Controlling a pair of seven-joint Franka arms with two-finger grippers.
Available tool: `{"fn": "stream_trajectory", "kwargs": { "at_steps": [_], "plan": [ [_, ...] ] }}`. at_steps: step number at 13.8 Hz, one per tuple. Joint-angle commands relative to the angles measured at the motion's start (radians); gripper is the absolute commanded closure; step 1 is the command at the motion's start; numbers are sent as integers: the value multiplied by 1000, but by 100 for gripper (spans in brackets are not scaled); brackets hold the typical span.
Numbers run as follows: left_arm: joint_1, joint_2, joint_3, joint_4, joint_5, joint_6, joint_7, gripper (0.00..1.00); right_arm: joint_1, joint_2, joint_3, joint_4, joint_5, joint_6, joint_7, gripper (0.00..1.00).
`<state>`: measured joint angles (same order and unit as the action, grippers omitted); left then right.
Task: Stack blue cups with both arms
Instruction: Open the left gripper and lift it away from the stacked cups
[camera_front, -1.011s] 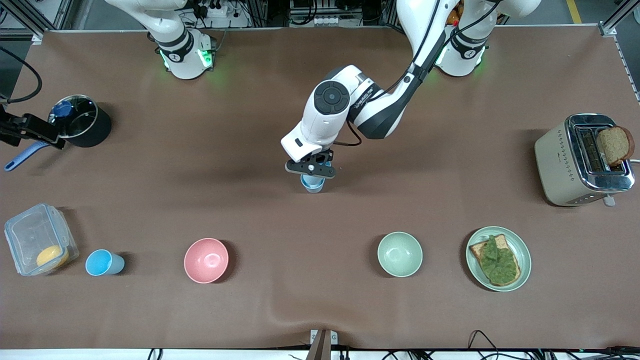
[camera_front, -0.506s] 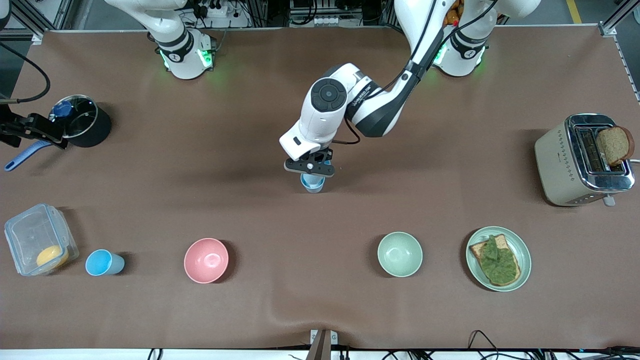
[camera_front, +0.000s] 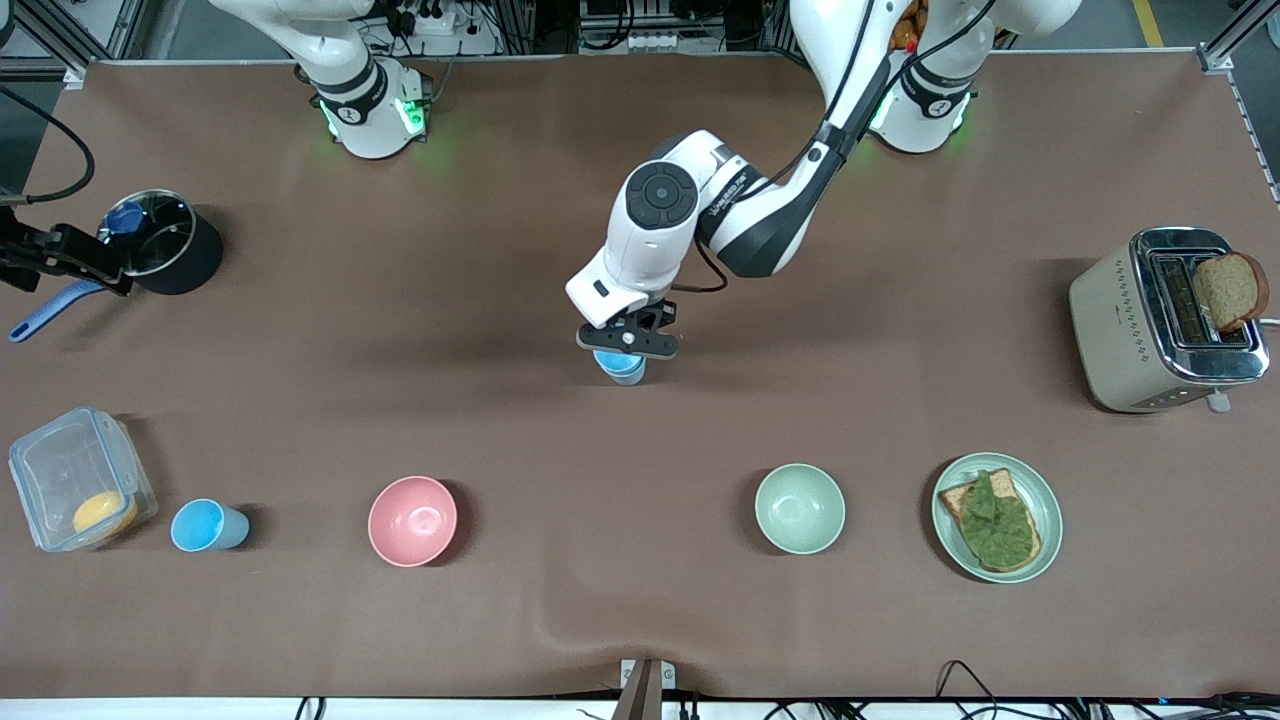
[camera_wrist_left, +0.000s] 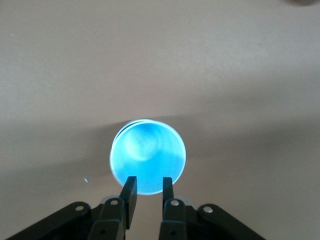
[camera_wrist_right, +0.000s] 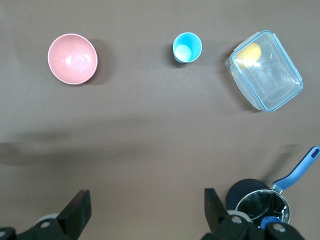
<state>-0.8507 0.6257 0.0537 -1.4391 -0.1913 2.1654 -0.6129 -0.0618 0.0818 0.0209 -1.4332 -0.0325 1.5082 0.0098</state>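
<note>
A blue cup (camera_front: 622, 368) stands upright mid-table; in the left wrist view this blue cup (camera_wrist_left: 148, 156) shows a second rim line along one side. My left gripper (camera_front: 628, 342) hangs just above it, and that left gripper (camera_wrist_left: 148, 186) has its fingers a little apart over the cup's rim, gripping nothing. Another blue cup (camera_front: 208, 525) stands near the front edge toward the right arm's end, also seen as a blue cup (camera_wrist_right: 187, 47) in the right wrist view. My right gripper (camera_wrist_right: 145, 202) waits wide open and empty next to the black pot (camera_front: 165, 255).
A pink bowl (camera_front: 412, 520) and a pale green bowl (camera_front: 799, 508) sit along the front. Beside the lone cup is a clear lidded box (camera_front: 78, 478). A plate with toast (camera_front: 997, 516) and a toaster (camera_front: 1165, 320) occupy the left arm's end.
The left gripper's fingers have parted from the mid-table cup, which stays standing on the table. Its hand has shifted slightly. The right arm has barely moved.
</note>
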Motion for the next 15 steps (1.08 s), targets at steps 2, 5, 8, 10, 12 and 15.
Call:
{"fn": "stream_trajectory", "kwargs": {
  "at_steps": [2,5,8,10,12,15],
  "plan": [
    [-17,-23,60,16,-16,-74,1,51,-12,-13,-3,7,57,-48,-7,0],
    [4,-96,80,5,-20,-137,38,18,-23,-11,-1,7,69,-40,-25,0],
    [79,-179,77,-9,-16,-255,45,0,-29,-11,-1,5,68,-42,-28,0],
    [157,-268,69,-71,-13,-303,58,0,-29,-11,-3,5,69,-40,-30,0],
    [252,-377,67,-176,-11,-326,119,0,-29,-10,-3,5,69,-39,-30,0],
    [428,-538,69,-267,-7,-424,230,0,-27,-10,-3,5,69,-40,-30,0]
  ]
}}
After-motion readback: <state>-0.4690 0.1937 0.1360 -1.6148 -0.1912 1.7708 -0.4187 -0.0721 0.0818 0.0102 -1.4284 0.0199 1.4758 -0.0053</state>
